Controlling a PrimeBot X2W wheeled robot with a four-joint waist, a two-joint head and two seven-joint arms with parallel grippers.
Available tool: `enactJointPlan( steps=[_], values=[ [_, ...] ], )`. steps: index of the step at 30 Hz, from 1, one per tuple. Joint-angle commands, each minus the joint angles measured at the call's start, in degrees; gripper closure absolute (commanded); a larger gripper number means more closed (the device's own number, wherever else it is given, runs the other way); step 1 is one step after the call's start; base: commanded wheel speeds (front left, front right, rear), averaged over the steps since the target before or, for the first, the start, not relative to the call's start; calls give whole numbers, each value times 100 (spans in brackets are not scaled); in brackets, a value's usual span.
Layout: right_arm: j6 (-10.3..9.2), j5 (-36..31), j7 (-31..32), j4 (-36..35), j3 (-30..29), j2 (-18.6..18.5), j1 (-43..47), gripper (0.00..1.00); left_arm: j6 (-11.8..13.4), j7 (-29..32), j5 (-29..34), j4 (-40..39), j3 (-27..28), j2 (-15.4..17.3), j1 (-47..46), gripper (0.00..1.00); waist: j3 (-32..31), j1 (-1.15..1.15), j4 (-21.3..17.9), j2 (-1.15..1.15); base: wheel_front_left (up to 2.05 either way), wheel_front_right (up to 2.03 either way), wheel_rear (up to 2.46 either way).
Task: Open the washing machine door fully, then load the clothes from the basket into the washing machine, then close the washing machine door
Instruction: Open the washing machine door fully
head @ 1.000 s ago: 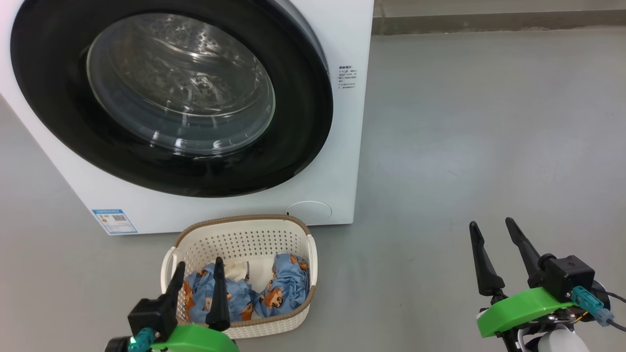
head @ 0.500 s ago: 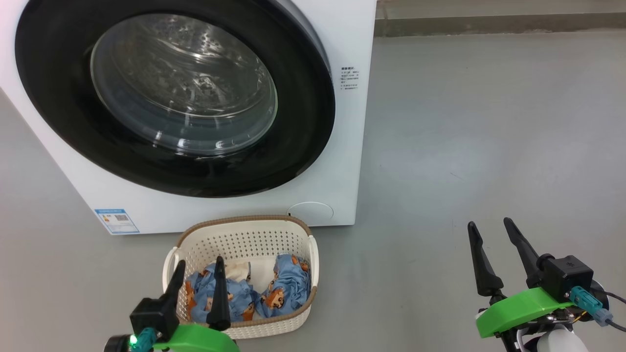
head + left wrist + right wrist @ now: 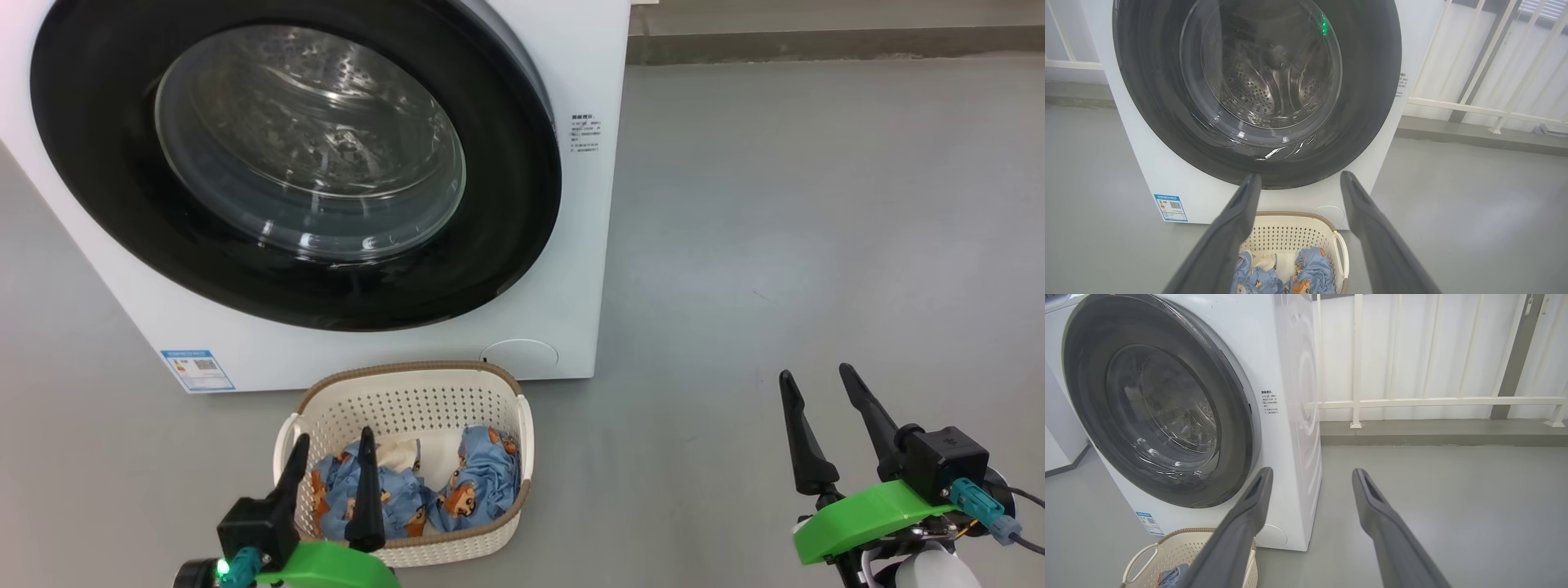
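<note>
L claw [image 3: 335, 434] spread near basket [image 3: 408, 400], glossy black-rimmed door [image 3: 506, 204] shut

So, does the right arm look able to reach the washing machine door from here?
Probably yes: the right hand is open and empty, with bare floor between it and the washing machine door; the basket sits off to its left.

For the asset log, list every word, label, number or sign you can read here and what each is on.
Blue label, low on the washing machine front: printing and a QR-like square, too small to read.
Small grey text block, right of the door: blurred, unreadable.
Nothing can be quoted; I find no other text.
</note>
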Motion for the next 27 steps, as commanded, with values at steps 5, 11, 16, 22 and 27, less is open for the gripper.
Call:
enactJointPlan(
  steps=[5, 11, 16, 22, 27],
  values=[
    [9, 44, -70, -150, 187, -22, -194, 0, 35, -37, 45, -154, 177, 55, -192, 0, -9, 0, 18, 0, 0, 0, 0],
    [9, 28, -70, -174, 228, -22, -174, 0, 31, -37, 40, -152, 193, 55, -176, 0, -12, 0, 25, 0, 0, 0, 0],
    [9, 25, -70, -130, 332, -22, -161, 100, 54, -37, 85, -152, 208, 55, -184, 0, -3, 0, 35, 0, 0, 0, 0],
    [9, 106, -70, -51, 434, -22, -158, 100, 46, -37, 42, -149, 224, 55, -192, 0, 42, 0, 55, 0, 0, 0, 0],
    [9, 1039, -61, 38, 460, -22, -205, 100, 48, -37, 108, -135, 210, 55, -220, 0, 101, 0, 80, 0, 0, 0, 0]
  ],
)
